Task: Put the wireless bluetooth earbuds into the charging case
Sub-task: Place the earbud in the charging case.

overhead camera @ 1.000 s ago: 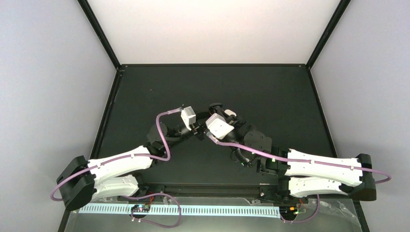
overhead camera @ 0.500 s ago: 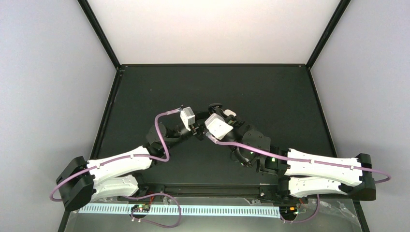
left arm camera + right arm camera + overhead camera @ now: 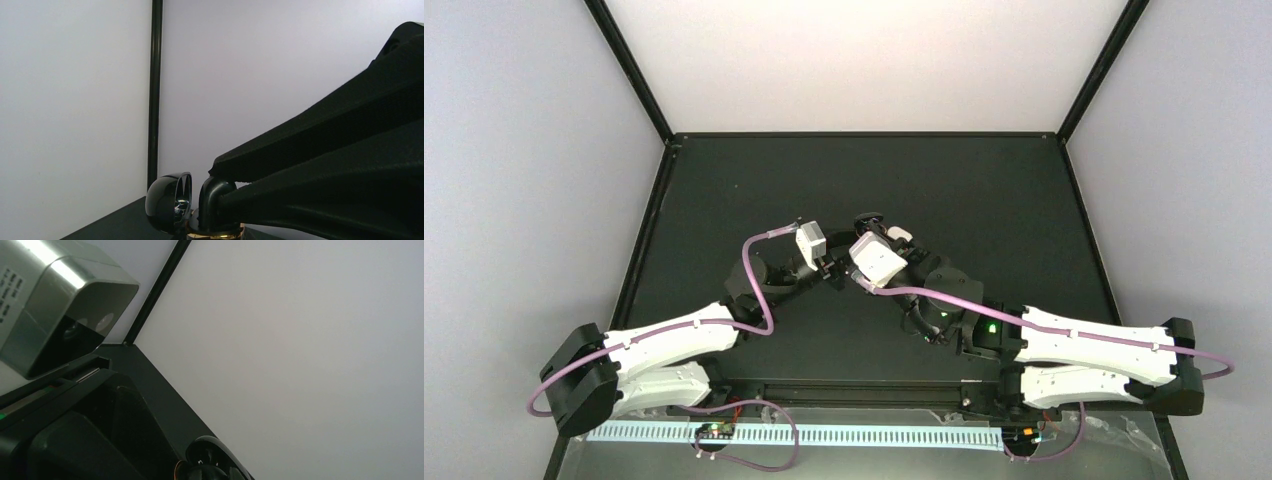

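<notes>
- You get no clear view of the earbuds. They are too small to find from above, and neither wrist view shows anything you can safely call one.
- The charging case (image 3: pixel 900 234) shows as a glossy black piece with a brass-coloured rim at the gripper tips, above the middle of the table (image 3: pixel 984 190). You cannot tell whether it is held or open.
- In the left wrist view, a glossy black rounded piece (image 3: pixel 167 202) with oval hollows sits at the bottom edge, partly cut off. It is part of the charging case.
- Touching it is a dull black elbow-shaped piece (image 3: pixel 216 192) above a brass-coloured ring (image 3: pixel 215 231), which is also cut off.
- The left gripper (image 3: pixel 218 186) has its jaws drawn almost together. The elbow-shaped piece sits right at their tips, but you cannot tell whether they pinch it.
- The left gripper (image 3: pixel 170 455) is a dark mass in the lower left of the right wrist view. The right gripper's jaws are closed to a narrow gap, and any hold is hidden.
- The right wrist view also catches the left wrist camera (image 3: pixel 60 300) close by, at the upper left.
- Compared with a second ago, both wrists have edged slightly left, the right forearm has swung, and a green light (image 3: pixel 991 327) now shows on it.
</notes>
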Tool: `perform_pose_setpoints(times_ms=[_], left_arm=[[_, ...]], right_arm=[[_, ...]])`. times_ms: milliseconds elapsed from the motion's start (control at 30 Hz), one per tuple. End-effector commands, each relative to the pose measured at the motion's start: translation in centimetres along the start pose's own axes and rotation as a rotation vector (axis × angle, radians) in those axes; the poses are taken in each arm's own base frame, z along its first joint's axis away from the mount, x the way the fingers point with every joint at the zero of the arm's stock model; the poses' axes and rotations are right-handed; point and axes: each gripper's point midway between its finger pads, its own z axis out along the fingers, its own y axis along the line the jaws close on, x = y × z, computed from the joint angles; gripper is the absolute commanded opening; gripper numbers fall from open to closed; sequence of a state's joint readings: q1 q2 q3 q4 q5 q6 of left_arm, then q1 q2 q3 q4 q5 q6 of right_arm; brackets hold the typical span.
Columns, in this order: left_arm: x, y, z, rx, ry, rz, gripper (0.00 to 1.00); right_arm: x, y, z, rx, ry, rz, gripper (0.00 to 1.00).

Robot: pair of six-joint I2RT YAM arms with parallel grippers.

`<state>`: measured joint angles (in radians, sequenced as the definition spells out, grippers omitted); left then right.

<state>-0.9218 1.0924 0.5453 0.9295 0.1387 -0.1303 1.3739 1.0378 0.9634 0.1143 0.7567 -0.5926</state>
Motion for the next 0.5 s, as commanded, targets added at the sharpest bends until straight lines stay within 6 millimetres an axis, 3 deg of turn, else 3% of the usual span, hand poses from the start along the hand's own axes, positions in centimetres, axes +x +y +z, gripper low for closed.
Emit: perform_pose_setpoints(times_ms=[0,167,467], left_arm=[[-3.3,-0.1,0.1,0.004,-0.104,0.031,0.02],[-3.1,-0.1,0.1,0.003,-0.101,0.029,0.02],[-3.2,-0.1,0.0,0.001,-0.106,0.026,0.01]], right_arm=[[-0.7,0.4,-0.5,-0.052,-0.016,0.034,0.15],[-1.1,-0.2,-0.8,-0.049,-0.026,0.059,0.27],[-2.9,-3.5,-2.7,-0.029,-0.069,0.188,0.5]])
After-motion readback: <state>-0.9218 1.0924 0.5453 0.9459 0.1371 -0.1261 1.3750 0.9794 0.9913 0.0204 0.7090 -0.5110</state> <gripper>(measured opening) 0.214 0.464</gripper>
